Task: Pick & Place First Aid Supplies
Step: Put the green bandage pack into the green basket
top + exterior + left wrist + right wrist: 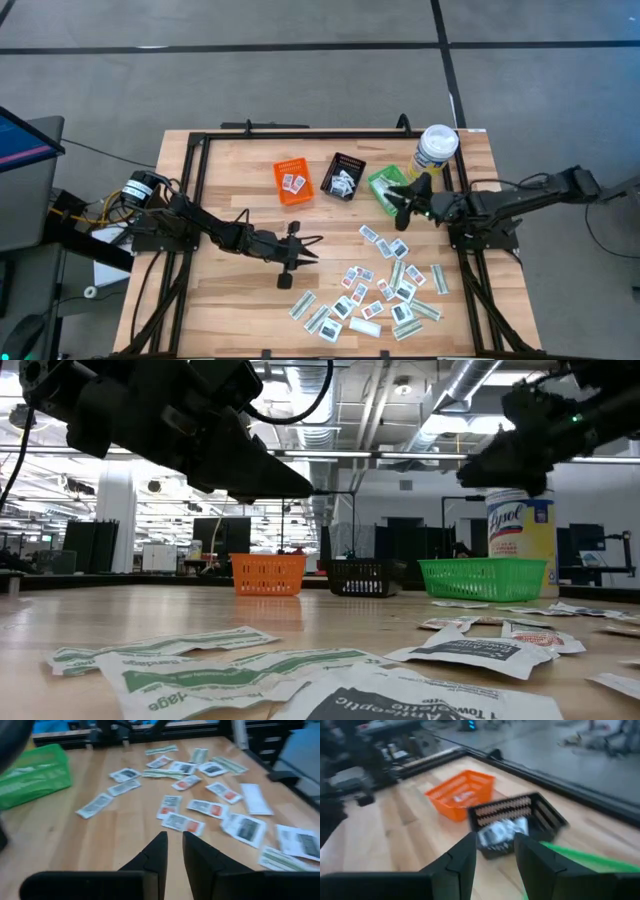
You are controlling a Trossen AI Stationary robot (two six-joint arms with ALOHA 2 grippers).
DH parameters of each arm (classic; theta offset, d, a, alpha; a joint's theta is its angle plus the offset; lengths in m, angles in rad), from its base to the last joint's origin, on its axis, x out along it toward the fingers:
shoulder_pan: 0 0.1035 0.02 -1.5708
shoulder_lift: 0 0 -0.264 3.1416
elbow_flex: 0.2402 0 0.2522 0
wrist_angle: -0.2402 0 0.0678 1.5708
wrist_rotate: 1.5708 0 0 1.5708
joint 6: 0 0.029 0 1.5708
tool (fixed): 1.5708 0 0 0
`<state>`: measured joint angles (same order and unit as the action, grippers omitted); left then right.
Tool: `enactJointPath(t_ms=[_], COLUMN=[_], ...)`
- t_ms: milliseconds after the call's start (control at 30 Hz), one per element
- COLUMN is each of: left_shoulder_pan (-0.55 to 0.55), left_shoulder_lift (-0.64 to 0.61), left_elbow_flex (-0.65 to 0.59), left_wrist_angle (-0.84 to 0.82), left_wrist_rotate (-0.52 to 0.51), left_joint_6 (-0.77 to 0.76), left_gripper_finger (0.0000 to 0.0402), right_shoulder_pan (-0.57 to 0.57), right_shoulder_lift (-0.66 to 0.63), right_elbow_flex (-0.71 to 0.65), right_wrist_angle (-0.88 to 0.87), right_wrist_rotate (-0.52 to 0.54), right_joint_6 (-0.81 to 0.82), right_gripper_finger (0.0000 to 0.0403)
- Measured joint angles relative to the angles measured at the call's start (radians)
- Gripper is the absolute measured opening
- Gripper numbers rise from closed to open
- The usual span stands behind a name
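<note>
The first aid packets lie flat and scattered on the table's near right part; they also show in the left wrist view and the low view. My left gripper hovers above bare wood left of the pile, its fingers a narrow gap apart and empty. My right gripper hangs open and empty over the green bin, facing the black bin and the orange bin. Both grippers are clear of the table in the low view.
The orange bin, black bin and green bin stand in a row at the table's far side, each with some packets inside. A white-lidded yellow canister stands at the far right. A black frame rims the table. Bare wood lies at the near left.
</note>
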<state>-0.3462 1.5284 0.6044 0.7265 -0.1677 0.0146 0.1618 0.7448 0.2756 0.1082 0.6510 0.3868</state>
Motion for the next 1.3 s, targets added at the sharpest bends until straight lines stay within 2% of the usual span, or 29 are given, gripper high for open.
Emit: enactJointPath(t_ms=[167,300,400,567,767,1000,1167,1300], left_shoulder_pan=[-0.019,-0.083,-0.121,-0.158,-0.153,-0.135,-0.135,-0.143], left_shoulder_lift=[0.0,0.0,0.0,0.0,0.098,0.23,0.252,0.277], left_elbow_flex=[0.0,0.0,0.0,0.0,0.0,0.0,0.0,0.0], left_wrist_angle=[-0.036,-0.126,-0.188,-0.187,-0.091,0.015,0.117,0.122], left_wrist_rotate=[0.134,0.162,0.141,0.098,0.086,0.059,0.063,0.078], left_joint_6=[-0.15,-0.181,-0.216,-0.198,-0.173,-0.177,-0.176,-0.178], left_gripper_finger=[0.0079,0.0094,0.0111,0.0142,0.0164,0.016,0.0151,0.0148], right_shoulder_pan=[0.063,0.097,0.107,0.104,0.104,0.099,0.092,0.078], right_shoulder_lift=[0.126,0.22,0.287,0.402,0.52,0.615,0.662,0.67], right_elbow_flex=[0.0,0.001,0.021,0.094,0.208,0.281,0.287,0.286], right_wrist_angle=[0.248,0.387,0.4,0.401,0.402,0.39,0.391,0.386], right_wrist_rotate=[0.0,-0.001,-0.037,-0.103,-0.103,-0.104,-0.105,-0.104], right_joint_6=[-0.15,-0.249,-0.263,-0.267,-0.318,-0.318,-0.318,-0.318], right_gripper_finger=[0.0144,0.0163,0.0183,0.022,0.0241,0.024,0.024,0.024])
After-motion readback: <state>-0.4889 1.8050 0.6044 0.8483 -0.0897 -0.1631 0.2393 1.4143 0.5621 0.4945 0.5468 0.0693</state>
